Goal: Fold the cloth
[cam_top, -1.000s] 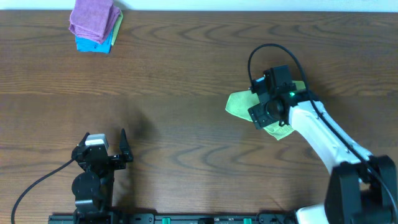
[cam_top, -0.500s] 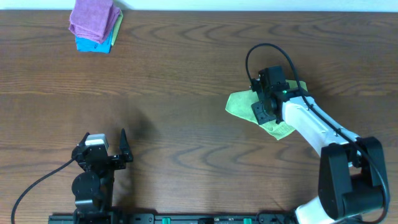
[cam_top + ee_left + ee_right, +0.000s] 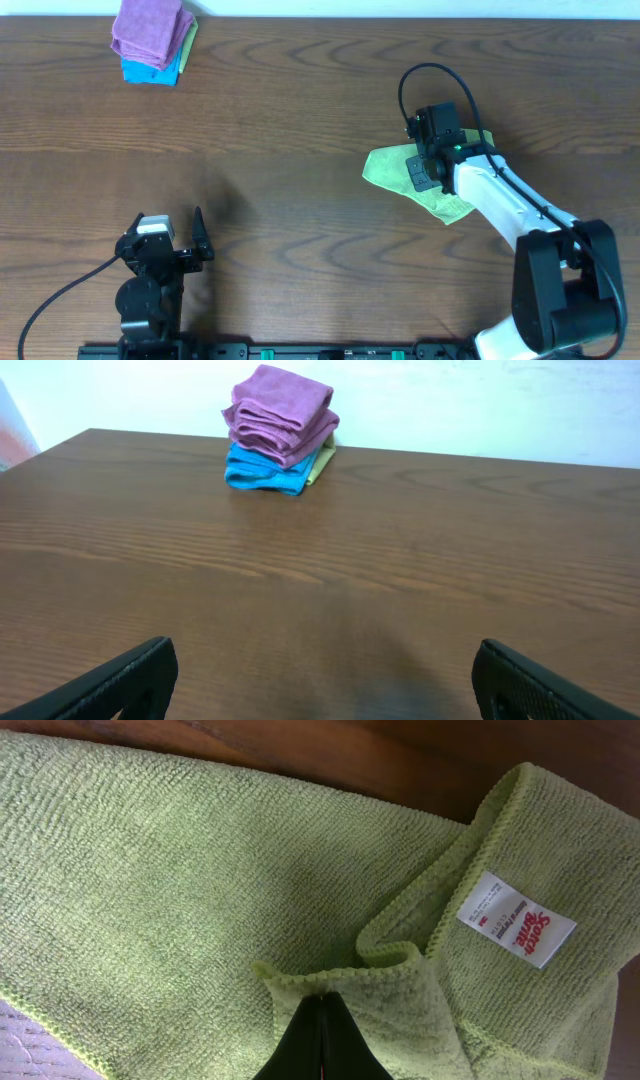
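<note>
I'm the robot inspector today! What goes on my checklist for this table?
Surface: brown wooden table, nothing spilled.
Job's things: green cloth lying rumpled, white label showing.
Clutter: stack of folded cloths, purple on blue, far left corner.
Grippers: right gripper shut on a fold of the green cloth; left gripper open, empty.
Cables: black cable loops above the right arm; second cable trails from the left arm.
Surroundings: white wall behind the table.

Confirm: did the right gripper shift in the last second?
Yes. In the overhead view the right gripper has edged toward the far edge of the table, judged against the left tip of the green cloth, which stayed put.
</note>
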{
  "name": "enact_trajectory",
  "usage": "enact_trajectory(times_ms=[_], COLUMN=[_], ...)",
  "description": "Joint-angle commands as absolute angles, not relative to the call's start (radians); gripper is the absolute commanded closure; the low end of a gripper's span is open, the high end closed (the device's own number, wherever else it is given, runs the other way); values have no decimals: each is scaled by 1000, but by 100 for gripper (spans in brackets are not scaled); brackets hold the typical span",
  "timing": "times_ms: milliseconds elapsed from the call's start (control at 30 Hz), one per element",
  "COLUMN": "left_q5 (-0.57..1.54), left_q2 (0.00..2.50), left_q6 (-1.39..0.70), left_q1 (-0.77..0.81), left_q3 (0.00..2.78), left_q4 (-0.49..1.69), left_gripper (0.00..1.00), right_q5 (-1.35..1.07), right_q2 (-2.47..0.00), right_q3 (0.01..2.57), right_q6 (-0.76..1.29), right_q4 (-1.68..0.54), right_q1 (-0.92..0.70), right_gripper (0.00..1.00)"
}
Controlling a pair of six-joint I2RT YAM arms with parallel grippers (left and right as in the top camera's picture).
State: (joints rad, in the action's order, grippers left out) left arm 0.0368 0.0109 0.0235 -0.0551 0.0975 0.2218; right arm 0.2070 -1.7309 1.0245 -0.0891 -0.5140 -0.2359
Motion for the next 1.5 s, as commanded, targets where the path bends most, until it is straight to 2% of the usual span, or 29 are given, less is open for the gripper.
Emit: enact_trajectory(times_ms=[0,600,633,667,700,1000,1467], left_q5=[19,19,19,19,19,19,19], left_q2=[6,6,6,6,6,6,6], left_q6=[30,30,30,30,30,30,30], left_q1=[-50,-50,-50,-50,-50,-50,-50], left_q3=[69,69,69,69,69,69,69], left_q4=[230,230,230,230,230,230,230], left_gripper=[5,5,5,5,5,5,5], right_q5=[221,168,168,168,168,168,221], right_q2=[-1732,-1730,-1730,-1733,-1739,-1837,-1915], right_q3=[1049,1354,1354,1353,1353,1353,1345], right_q6=[-58,-107,-107,-122,-138,-178,-263], right_q4=[-513,-455,-471,-505,-533,-784,-846], right_q1=[-242,-343,-344,-343,-339,-303,-267], right_gripper=[99,99,86,65,56,47,48])
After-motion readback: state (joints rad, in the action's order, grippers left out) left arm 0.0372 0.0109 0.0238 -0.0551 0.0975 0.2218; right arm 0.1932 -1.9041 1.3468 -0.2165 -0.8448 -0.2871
